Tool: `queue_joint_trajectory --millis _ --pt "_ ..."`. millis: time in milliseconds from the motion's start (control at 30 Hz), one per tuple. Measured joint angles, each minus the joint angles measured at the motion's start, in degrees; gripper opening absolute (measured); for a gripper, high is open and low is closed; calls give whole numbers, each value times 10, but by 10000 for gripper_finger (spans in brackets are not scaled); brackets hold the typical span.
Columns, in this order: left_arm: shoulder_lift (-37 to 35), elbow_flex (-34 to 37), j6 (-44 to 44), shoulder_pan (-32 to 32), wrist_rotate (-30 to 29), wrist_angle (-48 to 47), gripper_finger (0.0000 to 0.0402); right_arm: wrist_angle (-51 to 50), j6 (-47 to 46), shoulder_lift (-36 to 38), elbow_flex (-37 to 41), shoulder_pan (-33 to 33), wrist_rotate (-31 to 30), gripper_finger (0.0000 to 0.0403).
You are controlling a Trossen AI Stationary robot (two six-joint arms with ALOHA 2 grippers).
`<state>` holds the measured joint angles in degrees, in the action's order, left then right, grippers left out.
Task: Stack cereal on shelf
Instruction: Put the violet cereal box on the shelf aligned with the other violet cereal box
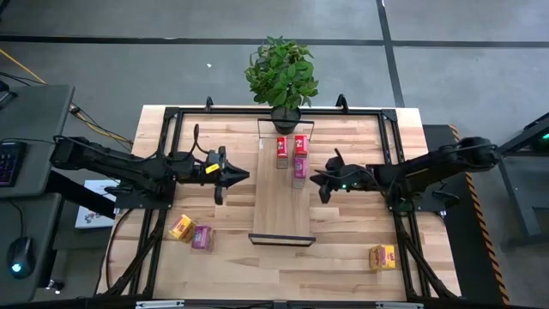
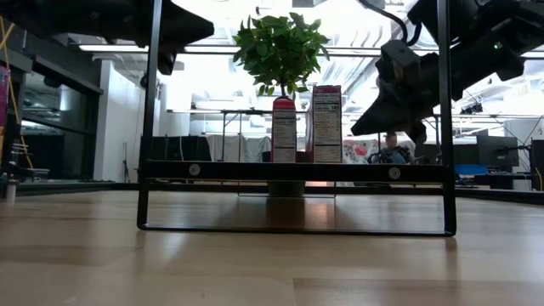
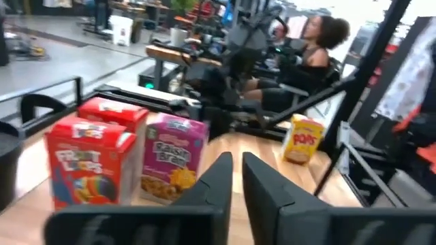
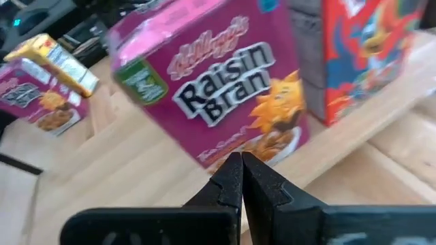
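Observation:
The light-wood shelf (image 1: 283,206) lies down the table's middle. Three cereal boxes stand upright on its far half: two red boxes (image 1: 280,148) (image 1: 301,143) and a pink box (image 1: 299,167). My right gripper (image 1: 319,179) is shut, just to the right of the pink box (image 4: 218,88). My left gripper (image 1: 244,175) is shut and empty, left of the shelf, pointing at the boxes (image 3: 88,167). A yellow box (image 1: 181,227) and a pink box (image 1: 202,237) lie on the table at the near left. Another yellow box (image 1: 383,257) lies at the near right. My right gripper's shut fingertips (image 4: 238,167) sit level at the lower front of the pink box (image 4: 235,146), coming from the table's right side. I cannot tell whether they touch it. The box stands upright on the shelf.
A potted plant (image 1: 283,81) stands at the shelf's far end. A black frame (image 1: 171,116) runs around the table. A person sits in the room beyond the table (image 3: 313,47). There is bare plank on the shelf's near half (image 1: 281,219).

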<state>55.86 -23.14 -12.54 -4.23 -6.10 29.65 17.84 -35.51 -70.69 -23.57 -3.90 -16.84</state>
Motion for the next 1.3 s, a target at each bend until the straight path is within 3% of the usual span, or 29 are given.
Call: queue_joint_trajectory --millis 167,433,567,700,800,900,1000,1167,1300 --pt "2 0 -28 0 15 1 113 -15 -2 5 0 0 -18 0" --pt "2 -8 -3 1 15 -1 258 -14 -5 5 0 0 -26 0" --pt "2 -30 25 1 18 0 300 -13 -6 5 0 0 -30 0" --pt "2 -70 55 2 13 -41 314 -13 -6 5 0 0 -45 0" --pt "2 -130 30 -2 9 -144 315 -13 -6 5 0 0 -57 0" --pt "9 -219 -28 -26 -5 -310 315 -13 -5 5 0 0 -77 0" --pt "35 -302 -115 -68 -57 -485 315 -13 -5 5 0 0 -98 0" --pt "88 -407 -378 -158 -132 -769 315 -19 -5 5 0 0 -100 0" --pt "121 -420 -601 -248 -171 -885 315 -22 2 5 0 0 -100 0"
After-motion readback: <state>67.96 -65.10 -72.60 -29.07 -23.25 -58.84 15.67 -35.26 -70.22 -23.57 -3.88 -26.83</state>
